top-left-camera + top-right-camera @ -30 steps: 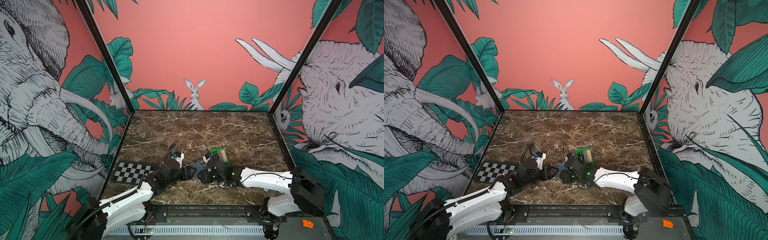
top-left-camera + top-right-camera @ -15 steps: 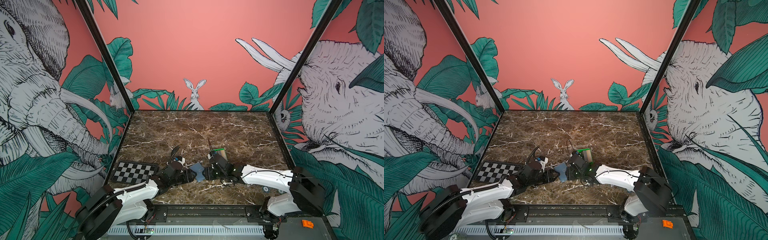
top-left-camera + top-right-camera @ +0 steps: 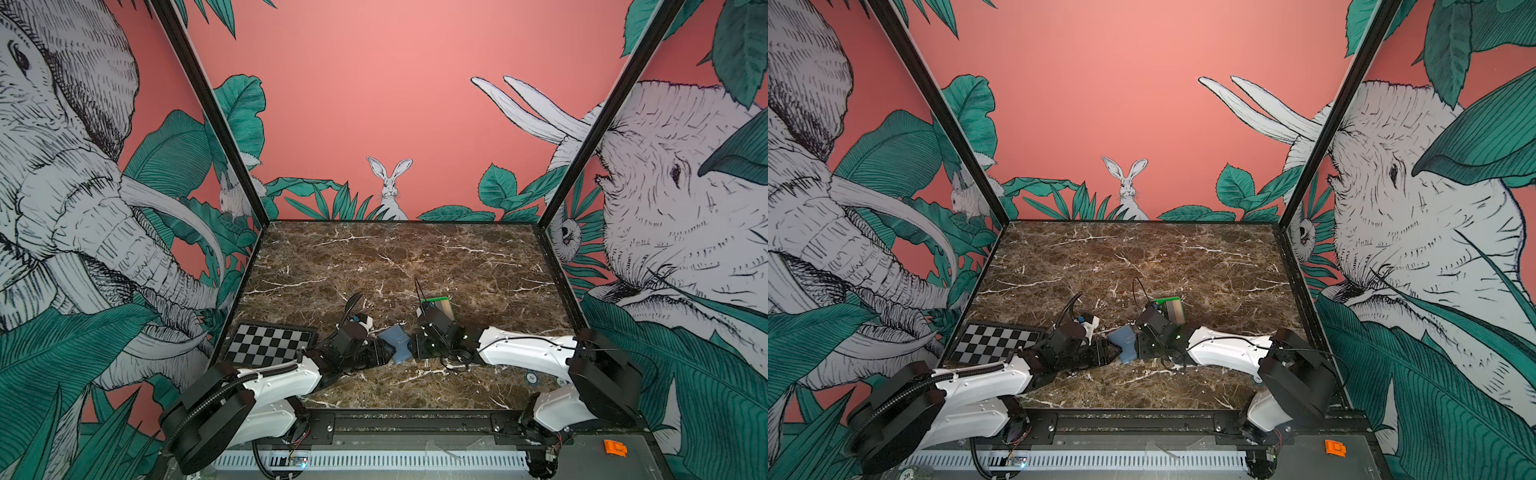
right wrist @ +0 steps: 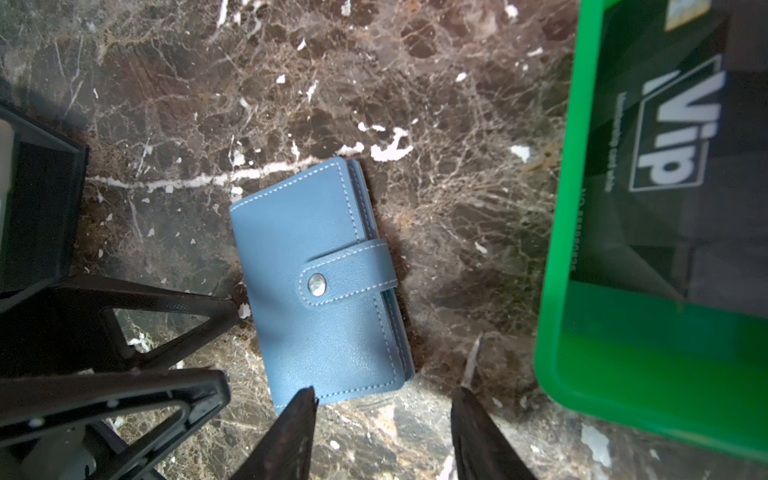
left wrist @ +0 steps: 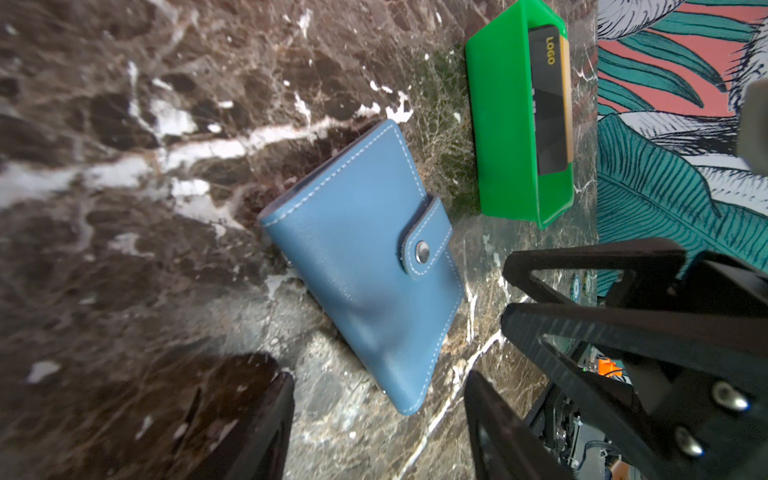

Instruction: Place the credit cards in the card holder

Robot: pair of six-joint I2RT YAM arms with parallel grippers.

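**Card holder** [image 5: 361, 266]: blue, flat on marble, snap shut; contents not visible.
**Green tray** [image 5: 503, 124], just beside holder: holds credit cards [image 4: 673, 137], black VIP uppermost.
**Left gripper** [image 5: 380, 386], **right gripper** [image 4: 384, 395]: both released, flanking holder, nothing held.
**Risk:** 2 grippers crowd holder; poss. collision, or holder shoved vs. tray.

Bright, even light; both top views bow at the edges. Wrist views blur at their borders; the card holder [image 4: 320, 282] casts a soft shadow.
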